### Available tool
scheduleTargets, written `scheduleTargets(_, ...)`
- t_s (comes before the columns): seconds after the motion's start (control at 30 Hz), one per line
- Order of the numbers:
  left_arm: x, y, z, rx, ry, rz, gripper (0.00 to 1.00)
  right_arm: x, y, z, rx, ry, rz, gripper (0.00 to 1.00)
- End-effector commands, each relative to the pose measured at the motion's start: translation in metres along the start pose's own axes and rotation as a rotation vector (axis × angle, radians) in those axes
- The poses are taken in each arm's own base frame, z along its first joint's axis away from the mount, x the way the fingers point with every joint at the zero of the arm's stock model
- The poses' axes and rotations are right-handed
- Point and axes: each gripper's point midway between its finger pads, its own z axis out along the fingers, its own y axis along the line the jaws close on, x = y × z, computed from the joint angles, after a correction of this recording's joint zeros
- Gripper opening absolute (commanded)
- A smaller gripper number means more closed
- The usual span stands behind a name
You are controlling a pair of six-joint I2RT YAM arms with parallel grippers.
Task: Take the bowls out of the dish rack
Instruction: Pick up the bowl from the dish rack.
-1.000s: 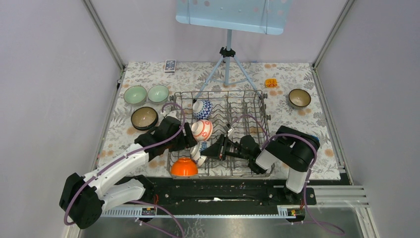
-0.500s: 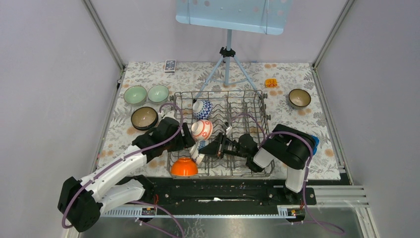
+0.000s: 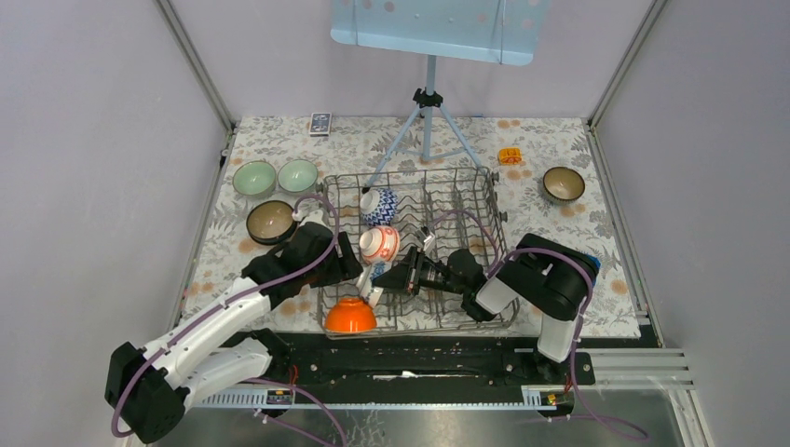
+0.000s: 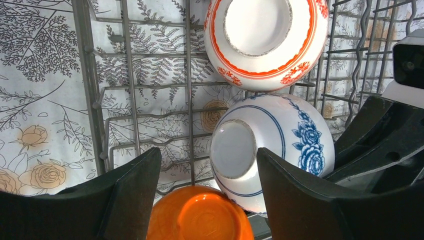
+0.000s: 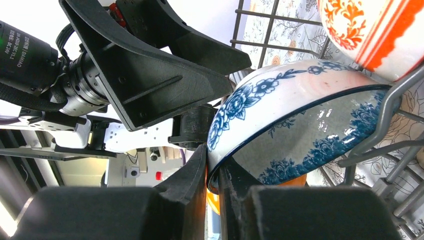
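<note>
The grey wire dish rack (image 3: 429,172) holds several bowls: a blue-and-white one at the back (image 3: 380,205), a red-and-white one (image 3: 379,244) (image 4: 265,35), a second blue-and-white bowl (image 4: 280,140) (image 5: 300,115) on its side, and an orange bowl (image 3: 350,315) (image 4: 200,215) upside down at the front. My right gripper (image 5: 212,170) (image 3: 387,277) is shut on the rim of that second blue-and-white bowl. My left gripper (image 4: 206,165) (image 3: 349,270) hangs open above the orange bowl, holding nothing. Two pale green bowls (image 3: 253,178) (image 3: 297,175) and a dark brown one (image 3: 271,222) sit left of the rack, another brown bowl (image 3: 563,183) to its right.
A blue-grey tripod stand (image 3: 427,121) rises just behind the rack under a pale blue panel (image 3: 433,28). A small deck of cards and a little orange block (image 3: 509,155) lie on the floral mat. Grey walls close both sides.
My right gripper has slid a little left and its jaws have narrowed onto the bowl's rim. My left arm has drawn back slightly to the left, still open.
</note>
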Motion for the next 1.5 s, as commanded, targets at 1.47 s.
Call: scheduleTargets(1.47,-0.084,-0.039,-0.076,0.056,-0.264,0.011,0.78,-0.045,0.106,-0.041,0.039,-0.096,-0.561,0.00)
